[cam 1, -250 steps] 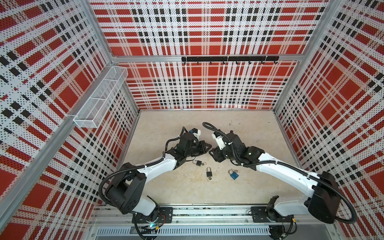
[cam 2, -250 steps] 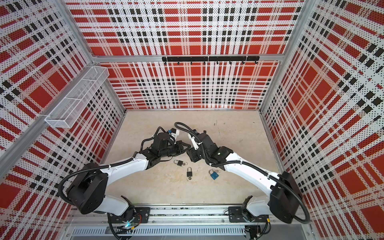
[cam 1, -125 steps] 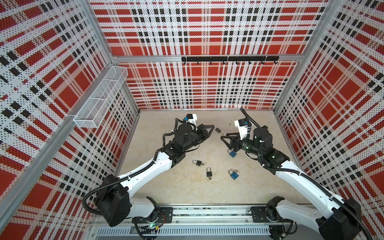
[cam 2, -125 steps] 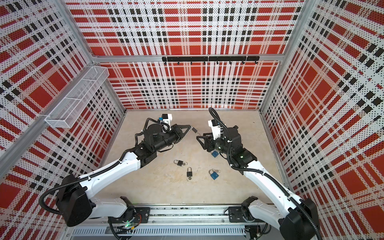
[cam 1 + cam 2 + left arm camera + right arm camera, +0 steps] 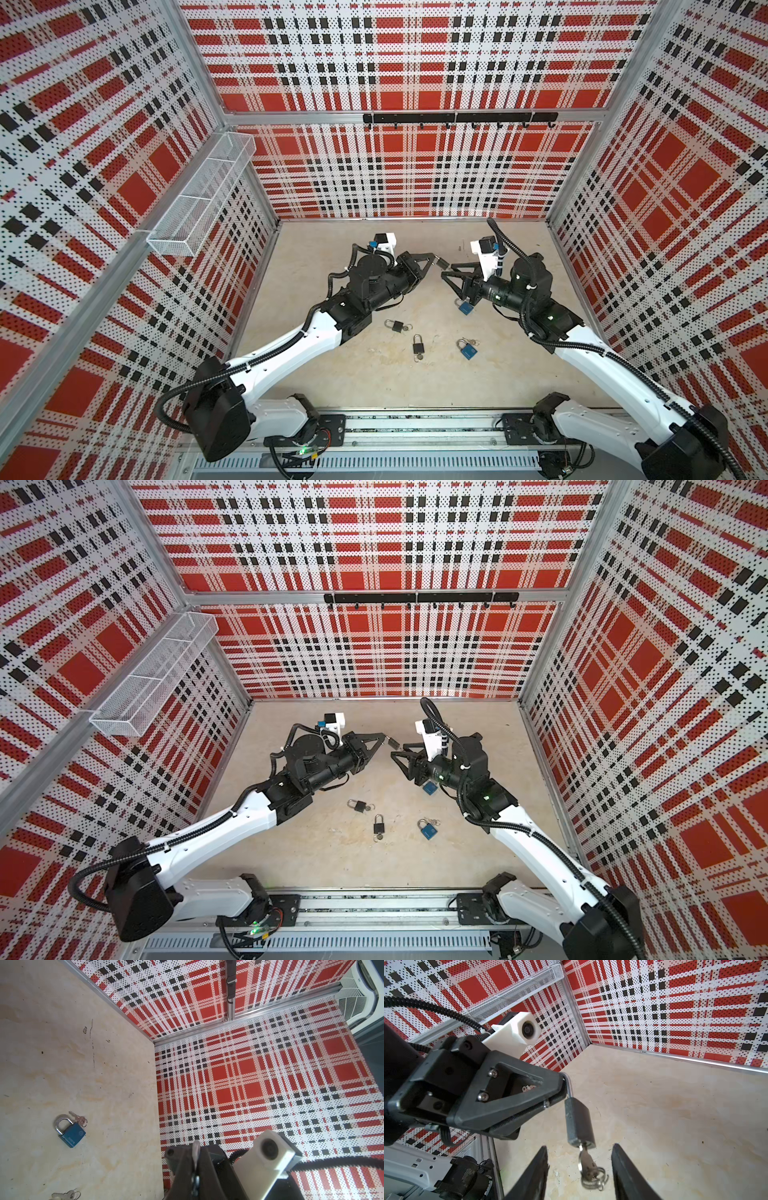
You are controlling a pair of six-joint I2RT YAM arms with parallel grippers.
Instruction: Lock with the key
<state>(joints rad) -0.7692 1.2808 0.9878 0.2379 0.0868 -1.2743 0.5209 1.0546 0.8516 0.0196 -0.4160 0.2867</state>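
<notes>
We are watching the left tool [image 5: 560, 1088] holding a grey padlock [image 5: 578, 1122] clear of the surface [image 5: 374, 386]. Its fingers are pressing together on the shackle [image 5: 569, 1086], and the lock body is sticking out beyond the fingertips toward the right tool [image 5: 579, 1148]. A key [image 5: 584, 1156] is sitting in the keyhole end of the body, and a key ring [image 5: 593, 1180] is dangling from it. The right tool is standing with its fingers [image 5: 533, 1174] apart, one on each side of the key, and as far as we are able to tell it is touching neither key nor lock. We are not able to tell whether the shackle is snapped shut, since the left tool is hiding most of it. In both top views the two tools are facing each other tip to tip above the middle of the surface, toward the back wall. Nearer the arm bases, a first black padlock [image 5: 397, 326], a second black padlock [image 5: 417, 345] and a blue padlock [image 5: 467, 351] are lying apart on the surface, each with keys at it. Another blue lock [image 5: 465, 307] is showing just below the right tool, partly hidden by it.
</notes>
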